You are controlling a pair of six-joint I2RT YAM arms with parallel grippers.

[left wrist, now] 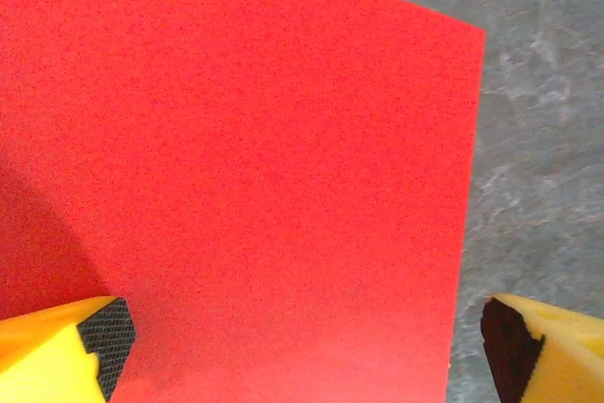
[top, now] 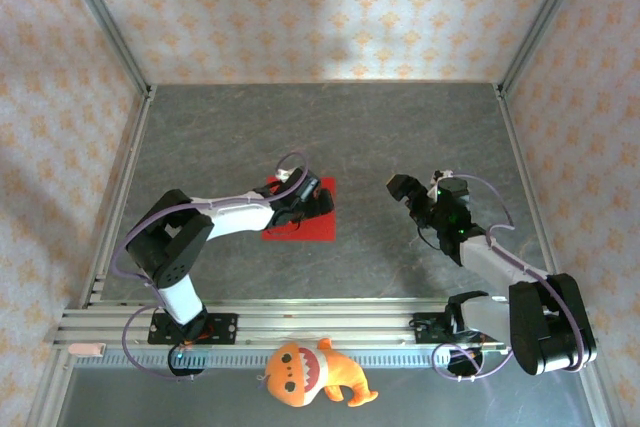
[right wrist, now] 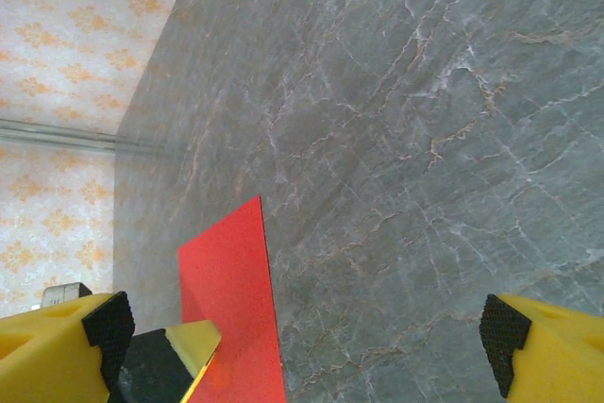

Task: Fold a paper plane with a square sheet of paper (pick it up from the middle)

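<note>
Low over the table's middle, the left pincer (top: 312,201) stands wide, one yellow finger above the flat, bright red square sheet of paper (top: 298,228) and the other just past its edge. Well apart on the right, the right pincer (top: 408,190) gapes wide too, holding nothing, above grey marbled tabletop (top: 400,127). An orange plush toy (top: 310,372) lies by the arm bases.

Top looks down from above; nearer wrist views share red sheet (left wrist: 236,158).

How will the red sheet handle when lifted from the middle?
Probably floppy: the square sheet of paper looks thin, flat on the table; edges likely droop. Likely hard to pinch: no raised edge shows. Smooth table: may slide.
</note>
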